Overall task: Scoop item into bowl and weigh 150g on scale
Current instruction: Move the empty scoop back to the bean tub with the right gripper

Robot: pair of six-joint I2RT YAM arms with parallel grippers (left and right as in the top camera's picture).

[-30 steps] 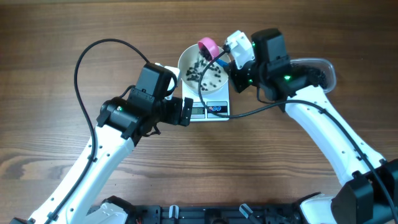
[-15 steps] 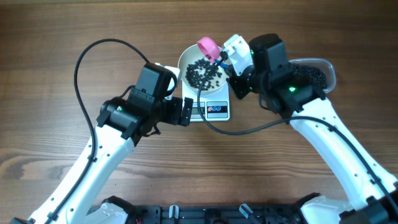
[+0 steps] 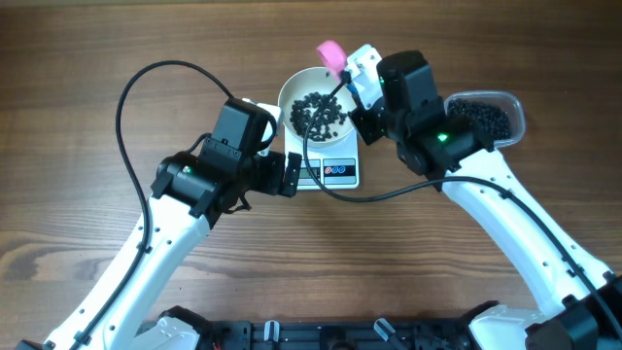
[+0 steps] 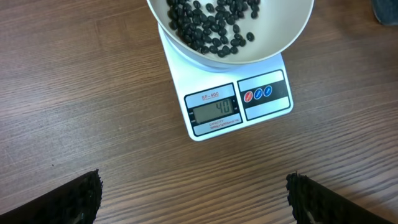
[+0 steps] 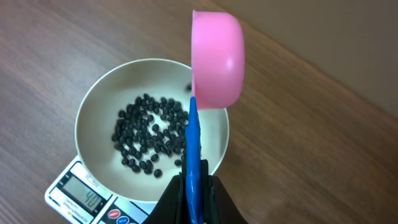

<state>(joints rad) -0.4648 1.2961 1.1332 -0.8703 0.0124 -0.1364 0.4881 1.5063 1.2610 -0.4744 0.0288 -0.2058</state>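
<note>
- Right tool [image 5: 189,190], shut on the pink plastic scoop [image 5: 216,59], hung at the round white bowl [image 3: 283,97]'s 1 o'clock rim.
- Small black beans [image 3: 316,114] lay inside; clear plastic tub [image 3: 513,105] at 3 o'clock, right arm nearer.
- Left tool [image 4: 193,199] gaped, empty.

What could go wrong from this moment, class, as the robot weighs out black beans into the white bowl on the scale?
1. The pink plastic scoop is tipped right above the round white bowl's rim, so small black beans may bounce out onto the wooden table.
2. The flat white scale's display seems to read 40; later scoops could overshoot.
3. The right gripper pinches only the thin blue handle, which might twist.
</note>
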